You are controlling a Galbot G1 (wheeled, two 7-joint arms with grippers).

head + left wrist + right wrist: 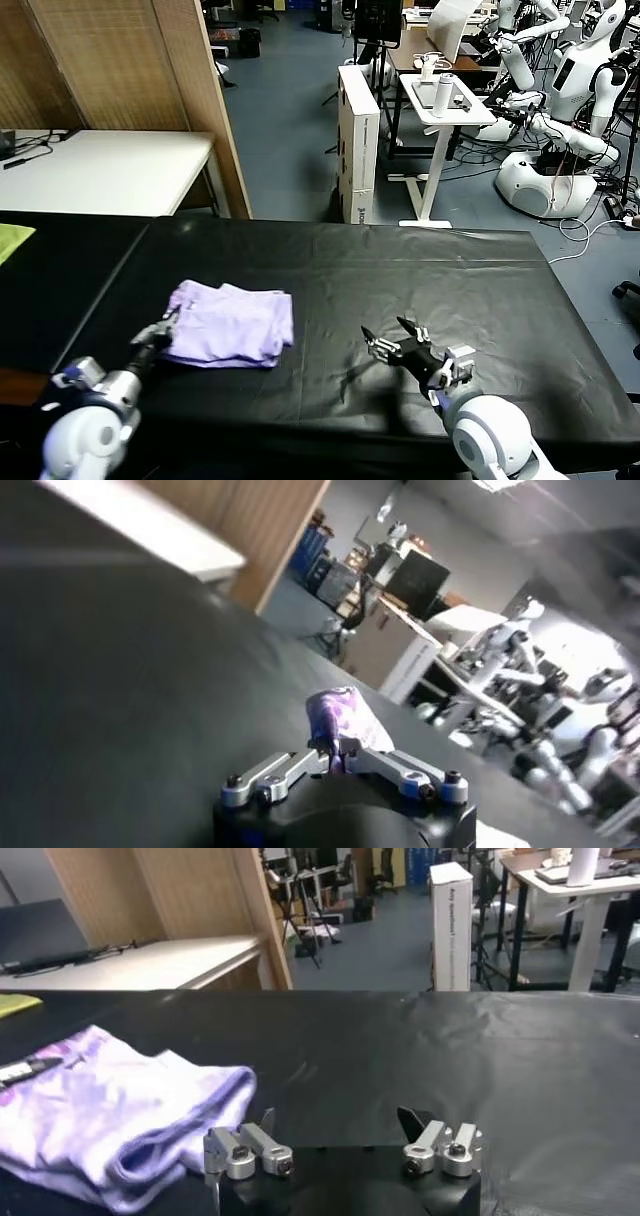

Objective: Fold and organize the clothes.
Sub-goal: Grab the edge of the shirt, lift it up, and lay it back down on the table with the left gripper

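Observation:
The pale lavender T-shirt (pixel 232 324) lies folded into a small bundle on the black table (pixel 440 280), left of centre. My left gripper (pixel 168 324) is at the shirt's left edge, shut on a fold of the fabric; in the left wrist view the closed fingertips (pixel 336 754) pinch the purple cloth (pixel 340 716). My right gripper (pixel 392 336) is open and empty, hovering over bare table to the right of the shirt. In the right wrist view its jaws (pixel 338 1120) stand wide apart and the shirt (pixel 120 1110) lies off to one side.
A yellow-green cloth (pixel 12 240) lies at the far left edge. A white table (pixel 100 170) and wooden screen (pixel 130 60) stand behind. Beyond the table's far edge are a white box (pixel 357 140), a stand and other robots (pixel 570 100).

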